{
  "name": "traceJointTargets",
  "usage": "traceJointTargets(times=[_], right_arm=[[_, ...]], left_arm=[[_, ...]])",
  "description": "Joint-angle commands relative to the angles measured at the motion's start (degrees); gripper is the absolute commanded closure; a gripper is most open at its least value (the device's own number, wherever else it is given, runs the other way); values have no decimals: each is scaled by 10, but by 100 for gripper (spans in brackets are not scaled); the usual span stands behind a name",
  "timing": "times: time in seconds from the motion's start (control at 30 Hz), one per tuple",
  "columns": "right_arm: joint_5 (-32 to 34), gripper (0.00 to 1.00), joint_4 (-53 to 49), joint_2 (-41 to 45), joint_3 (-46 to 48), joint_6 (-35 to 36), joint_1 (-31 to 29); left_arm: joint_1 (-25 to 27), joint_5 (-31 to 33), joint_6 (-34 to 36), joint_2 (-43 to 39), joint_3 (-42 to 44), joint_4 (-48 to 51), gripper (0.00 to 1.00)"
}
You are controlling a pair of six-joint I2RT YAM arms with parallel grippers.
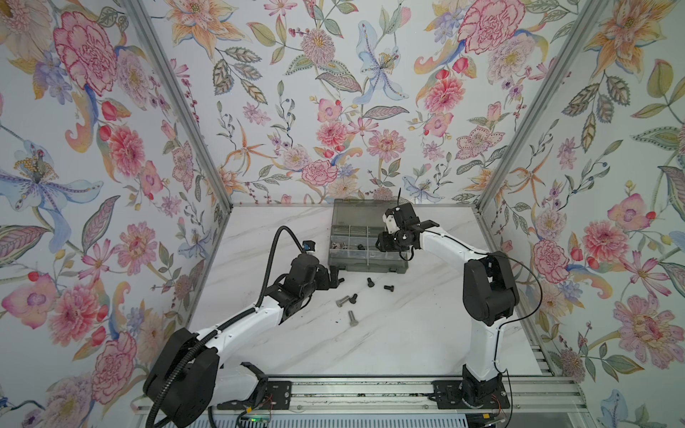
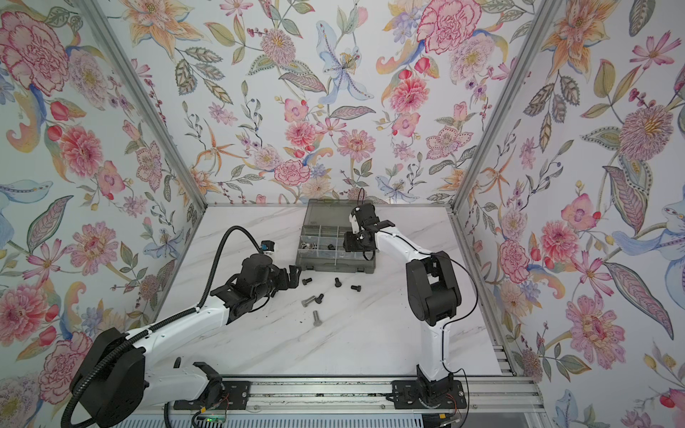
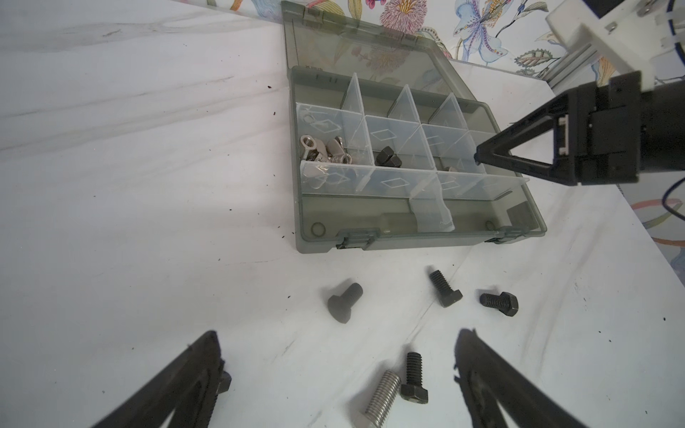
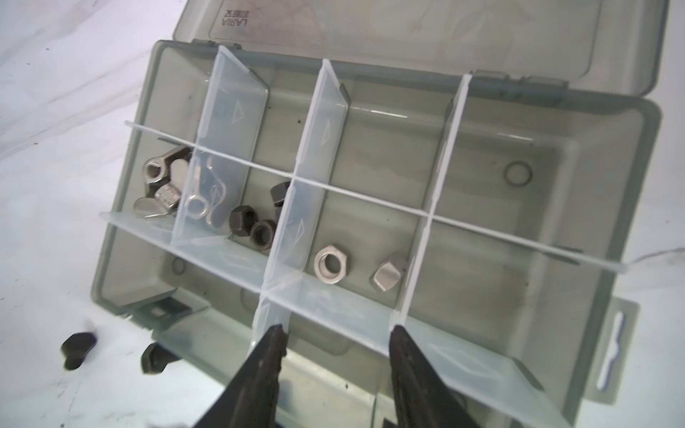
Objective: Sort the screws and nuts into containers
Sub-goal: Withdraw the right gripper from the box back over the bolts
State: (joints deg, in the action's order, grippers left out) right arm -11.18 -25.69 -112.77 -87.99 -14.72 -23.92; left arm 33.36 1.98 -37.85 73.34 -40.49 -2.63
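Note:
The smoky-grey organizer box (image 1: 367, 264) (image 2: 335, 266) stands open at the back of the table. Its containers hold silver wing nuts (image 4: 159, 185), black nuts (image 4: 252, 226), a silver hex nut (image 4: 331, 264) and a silver cap nut (image 4: 387, 276). My right gripper (image 4: 338, 328) (image 3: 478, 157) hovers over the box's front row, open, nothing between its fingers. Black screws (image 3: 344, 302) (image 3: 446, 289) (image 3: 499, 302) (image 3: 414, 378) and a silver screw (image 3: 380, 400) lie on the table before the box. Another silver screw (image 1: 352, 318) lies nearer the front. My left gripper (image 3: 339, 335) (image 1: 335, 276) is wide open just above these screws, holding nothing.
The box's lid (image 4: 407, 33) stands up behind the cells, near the back wall. A side latch tab (image 4: 615, 352) juts from the box. Black specks dot the marble table (image 1: 407, 333). An aluminium rail (image 1: 370, 392) with both arm bases runs along the front edge.

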Motion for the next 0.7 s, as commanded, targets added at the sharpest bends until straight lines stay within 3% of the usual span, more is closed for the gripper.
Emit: traceJointTargets(times=[0.0,0.23,0.67], right_arm=[[-41,49,16,52,45,3,-6],[-69,46,43,135,136,-5,-11],[-61,42,74,243,284,-19,-15]], left_arm=[[-8,13,-6,-12,10,6,1],[-7,20,-9,-20,18,10,0],[-8,46,11,-27,11,41,1]])
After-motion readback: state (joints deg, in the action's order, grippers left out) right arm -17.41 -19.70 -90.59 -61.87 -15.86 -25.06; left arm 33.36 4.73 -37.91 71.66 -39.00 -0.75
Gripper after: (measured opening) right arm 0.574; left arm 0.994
